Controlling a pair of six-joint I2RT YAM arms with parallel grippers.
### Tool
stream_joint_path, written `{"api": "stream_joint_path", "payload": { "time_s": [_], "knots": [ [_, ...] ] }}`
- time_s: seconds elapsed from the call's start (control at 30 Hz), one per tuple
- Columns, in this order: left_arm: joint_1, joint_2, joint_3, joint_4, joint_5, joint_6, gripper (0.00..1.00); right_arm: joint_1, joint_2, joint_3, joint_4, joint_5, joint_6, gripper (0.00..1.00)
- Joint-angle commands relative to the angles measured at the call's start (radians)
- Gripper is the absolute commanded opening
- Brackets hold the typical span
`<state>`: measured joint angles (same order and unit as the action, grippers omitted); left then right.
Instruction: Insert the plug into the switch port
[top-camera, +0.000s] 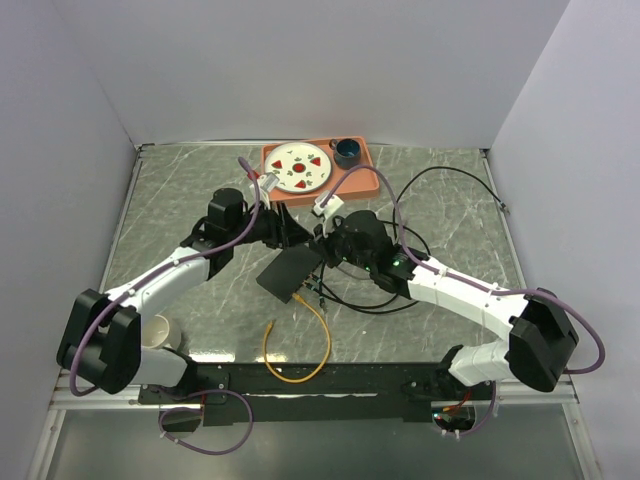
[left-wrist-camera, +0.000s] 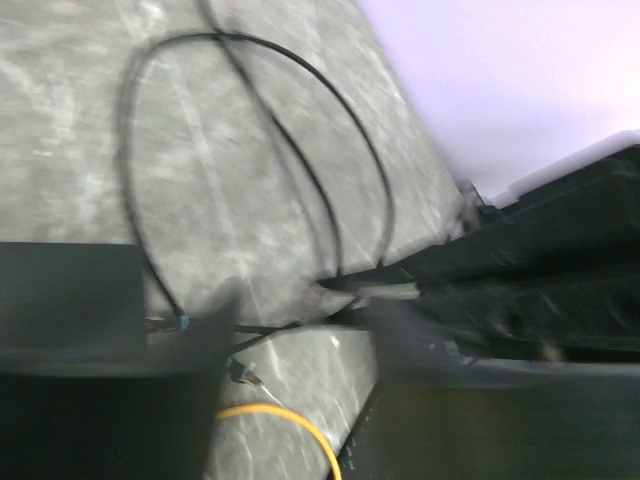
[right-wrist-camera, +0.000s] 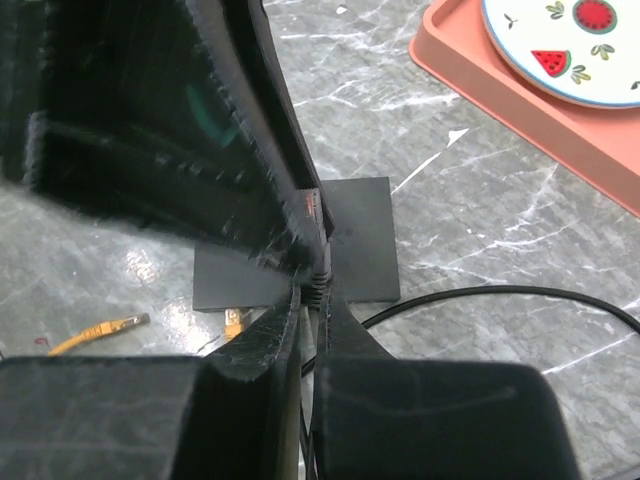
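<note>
A robotics lab bench — plain white panels (top-camera: 320, 70) enclose a marbled grey table (top-camera: 190, 200), left arm (top-camera: 170, 275) and right arm (top-camera: 460, 290) bolted along its near edge.

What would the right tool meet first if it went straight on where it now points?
Most likely the left tool's fingers, just beyond the shut right tool; the depth between them is unclear.

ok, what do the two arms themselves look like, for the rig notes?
The left arm and right arm match: white link shells, bulky black joint housings, and a purple cable looped along each. The fingers are black, long and tapered, with a rough matte face. A small green light glows near the right wrist.
</note>
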<state>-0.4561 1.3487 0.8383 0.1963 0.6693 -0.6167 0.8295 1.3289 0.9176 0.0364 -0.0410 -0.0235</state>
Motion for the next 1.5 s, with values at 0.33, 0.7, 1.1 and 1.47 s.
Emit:
{"api": "stream_joint_path", "payload": {
  "time_s": [0.33, 0.7, 1.1, 1.47],
  "knots": [
    [0.025, -0.083, -0.044, -0.113, -0.471, 0.054, 0.97, 0.002, 0.003, 0.014, 0.014, 0.089, 0.014, 0.0],
    [0.031, -0.033, -0.067, -0.123, -0.525, 0.098, 0.97, -0.027, 0.006, -0.02, 0.026, 0.046, 0.016, 0.0],
    [0.056, 0.032, -0.085, -0.071, -0.478, 0.11, 0.97, -0.069, 0.072, -0.097, 0.059, -0.028, 0.051, 0.0],
    [0.112, 0.113, -0.139, 0.086, -0.332, 0.063, 0.97, -0.072, 0.177, -0.125, 0.083, -0.043, 0.071, 0.0]
  ]
}}
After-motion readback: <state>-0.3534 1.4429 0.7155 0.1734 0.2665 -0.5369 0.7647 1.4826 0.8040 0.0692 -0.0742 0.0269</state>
